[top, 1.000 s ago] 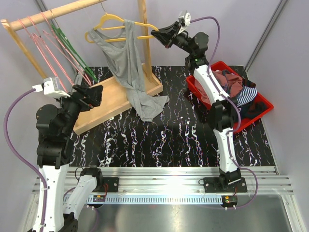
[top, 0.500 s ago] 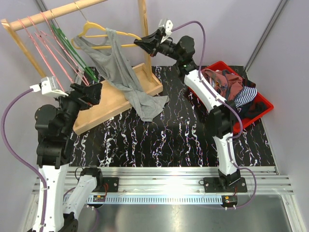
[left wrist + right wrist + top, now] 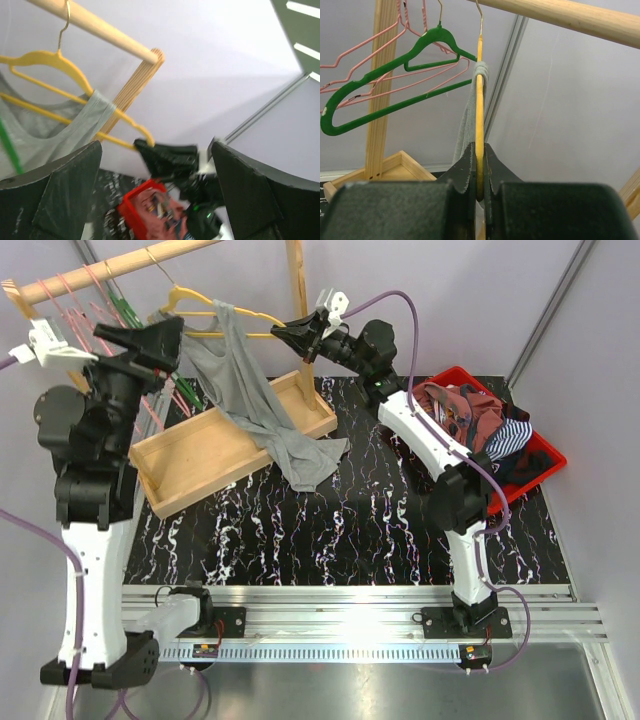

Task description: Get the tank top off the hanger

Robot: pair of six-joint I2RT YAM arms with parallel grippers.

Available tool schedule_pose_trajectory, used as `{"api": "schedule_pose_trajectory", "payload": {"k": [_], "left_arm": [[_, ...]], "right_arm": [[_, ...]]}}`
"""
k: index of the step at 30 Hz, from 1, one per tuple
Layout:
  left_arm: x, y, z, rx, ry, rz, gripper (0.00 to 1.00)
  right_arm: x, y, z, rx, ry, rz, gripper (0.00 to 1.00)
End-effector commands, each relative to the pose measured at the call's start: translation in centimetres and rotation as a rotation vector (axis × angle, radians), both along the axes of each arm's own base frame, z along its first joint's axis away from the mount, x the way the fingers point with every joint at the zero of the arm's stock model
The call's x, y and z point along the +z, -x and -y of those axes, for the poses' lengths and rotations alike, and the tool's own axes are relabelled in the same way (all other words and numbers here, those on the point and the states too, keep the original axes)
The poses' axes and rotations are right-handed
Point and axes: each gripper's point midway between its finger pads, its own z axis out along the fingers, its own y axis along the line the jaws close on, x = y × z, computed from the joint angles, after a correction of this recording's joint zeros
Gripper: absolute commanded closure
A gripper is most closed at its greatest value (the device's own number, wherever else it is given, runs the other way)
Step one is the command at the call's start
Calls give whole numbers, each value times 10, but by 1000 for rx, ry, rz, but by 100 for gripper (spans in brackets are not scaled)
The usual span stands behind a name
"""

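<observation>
The yellow hanger (image 3: 215,312) hangs by its hook from the wooden rod (image 3: 110,268), with the grey tank top (image 3: 250,390) draped over it. The top's hem trails down onto the table. My right gripper (image 3: 287,333) is shut on the hanger's right end; in the right wrist view the jaws (image 3: 479,170) pinch the yellow bar (image 3: 479,100) edge-on, and grey fabric (image 3: 469,115) hangs just behind. My left gripper (image 3: 170,342) is raised by the hanger's left shoulder, open and holding nothing. Between its wide fingers (image 3: 155,195) the left wrist view shows the hanger (image 3: 50,60) and a grey strap (image 3: 82,130).
Pink hangers (image 3: 70,300) and a green hanger (image 3: 395,75) hang on the rod left of the yellow one. The rack's wooden tray base (image 3: 175,455) and upright post (image 3: 296,280) stand behind. A red bin (image 3: 535,455) full of clothes sits at the right.
My left arm has risen from low at the left up to the hanger's height. The right gripper has carried the hanger and top leftward along the rod.
</observation>
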Motion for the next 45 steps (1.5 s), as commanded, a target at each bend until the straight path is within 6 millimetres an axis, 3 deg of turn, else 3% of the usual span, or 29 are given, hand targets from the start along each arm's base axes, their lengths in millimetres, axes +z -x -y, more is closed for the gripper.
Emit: {"api": "schedule_pose_trajectory", "payload": {"k": [1,2,3,4,6,7,8,14,25,35,45], "left_arm": [[18,-39,-7,28,148,10,7],[24,-45,-6,21,172,13,11],[22,-54,-4,4,225,-14,11],[14,-74,-3,0,249,-47,12],[21,-84,0,-30,320,-53,16],[13,-101,1,-35,334,-82,17],[18,-104,-1,-35,354,-80,18],[-1,-136,-9,-22,411,-156,21],[-15,-169,-12,6,387,-182,24],[-32,-185,-15,40,357,-219,25],[-33,-200,-14,38,337,-205,25]], "right_arm": [[30,11,13,-36,-16,36,100],[30,12,13,-33,-13,26,100],[29,13,12,-31,-11,22,100],[31,14,14,-31,-12,24,100],[28,16,12,-25,-7,11,100],[29,17,13,-24,-7,8,100],[28,17,12,-23,-4,-1,100],[25,18,11,-13,-2,-29,100],[21,26,7,37,14,-39,100],[27,34,8,67,9,-41,100],[24,43,5,105,33,-43,100]]}}
